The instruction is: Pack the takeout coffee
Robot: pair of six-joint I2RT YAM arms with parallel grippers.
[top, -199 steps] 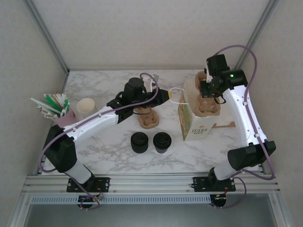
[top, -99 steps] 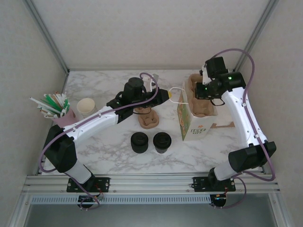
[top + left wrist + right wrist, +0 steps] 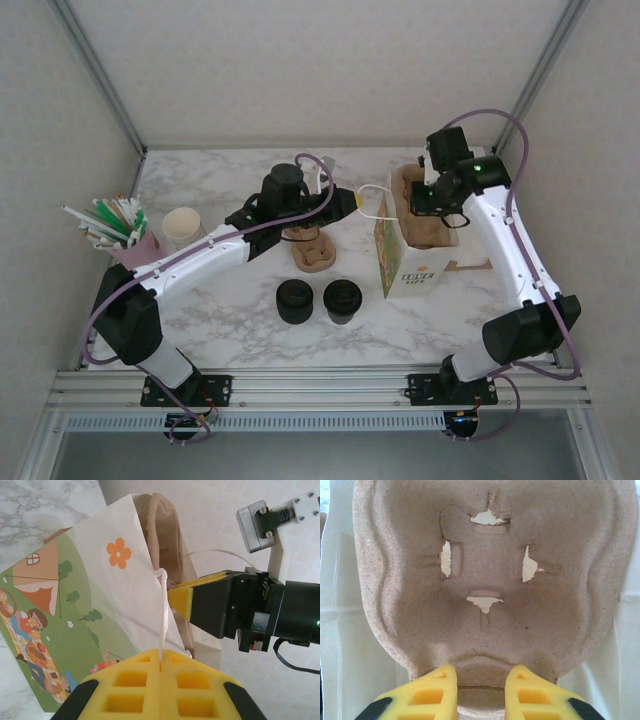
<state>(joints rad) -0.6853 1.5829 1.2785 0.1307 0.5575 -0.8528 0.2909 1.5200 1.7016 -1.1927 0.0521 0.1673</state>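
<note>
Two closed grips: left gripper point(image 3: 161, 662) on bag handle point(image 3: 162, 605); right gripper point(image 3: 480, 680) on pulp carrier point(image 3: 485, 580); coffee point(image 3: 342, 298) upright.

A white marble-veined table point(image 3: 230, 320) sits boxed in by plain pale walls point(image 3: 320, 70), with grey metal posts point(image 3: 97, 75) slanting up the back corners and a slotted rail point(image 3: 320, 385) along the near edge. Soft, even light.

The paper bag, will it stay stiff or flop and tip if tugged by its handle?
Probably floppy: the paper bag has thin walls. Likely tippy, standing tall and narrow. The string handle pinched in the left pincer looks thin, so tug gently.
</note>
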